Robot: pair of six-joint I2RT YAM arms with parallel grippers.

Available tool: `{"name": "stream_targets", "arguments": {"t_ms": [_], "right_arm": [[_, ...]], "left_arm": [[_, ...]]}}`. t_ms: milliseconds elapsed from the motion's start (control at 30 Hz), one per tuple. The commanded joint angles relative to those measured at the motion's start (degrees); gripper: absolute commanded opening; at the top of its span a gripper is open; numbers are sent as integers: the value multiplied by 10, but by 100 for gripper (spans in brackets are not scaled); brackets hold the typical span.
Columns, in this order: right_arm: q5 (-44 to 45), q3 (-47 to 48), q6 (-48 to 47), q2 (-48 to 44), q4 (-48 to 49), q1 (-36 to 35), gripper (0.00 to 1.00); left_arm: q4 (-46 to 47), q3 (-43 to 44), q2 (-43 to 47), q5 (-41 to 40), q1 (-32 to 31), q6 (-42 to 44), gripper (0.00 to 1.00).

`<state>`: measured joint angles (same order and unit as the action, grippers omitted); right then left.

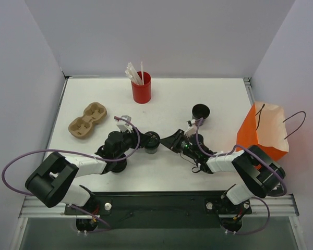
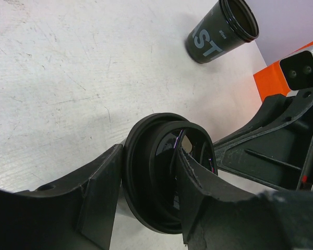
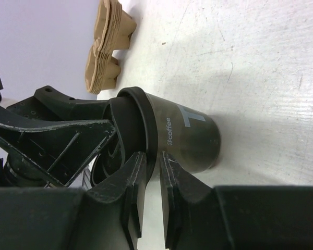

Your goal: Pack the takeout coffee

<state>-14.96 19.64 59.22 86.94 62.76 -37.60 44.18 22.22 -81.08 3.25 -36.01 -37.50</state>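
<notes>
A small black coffee cup [image 1: 153,141] marked "coffee" [image 3: 190,138] stands at the table's middle. A round black lid [image 2: 146,182] sits tilted at its mouth [image 3: 146,120]. My left gripper [image 1: 145,140] is shut on this lid [image 2: 148,156], one finger on each side. My right gripper [image 1: 170,141] comes from the right, its jaws nearly closed and pinching the cup's lidded rim [image 3: 152,156]. A second black cup [image 1: 201,111] stands open, with no lid, farther back on the right [image 2: 221,31].
An orange paper bag [image 1: 261,133] with cord handles stands open at the right edge; it also shows in the left wrist view [image 2: 281,78]. A brown cardboard cup carrier [image 1: 87,120] lies at the left [image 3: 107,41]. A red cup of white straws [image 1: 141,89] stands at the back.
</notes>
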Motion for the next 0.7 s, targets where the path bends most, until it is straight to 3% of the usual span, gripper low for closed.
{"name": "stream_targets", "arguments": {"t_ms": [0, 133, 300, 667], "right_arm": [[31, -9, -75, 3, -215, -15, 18], [12, 82, -139, -81, -346, -7, 24], [-71, 145, -198, -140, -431, 69, 32], [-261, 278, -298, -76, -528, 132, 34]], "left_arm": [[-173, -24, -43, 30, -11, 30, 52], [-176, -5, -53, 58, -6, 61, 52], [-161, 5, -58, 98, 2, 100, 52], [-119, 27, -101, 164, 19, 123, 52]]}}
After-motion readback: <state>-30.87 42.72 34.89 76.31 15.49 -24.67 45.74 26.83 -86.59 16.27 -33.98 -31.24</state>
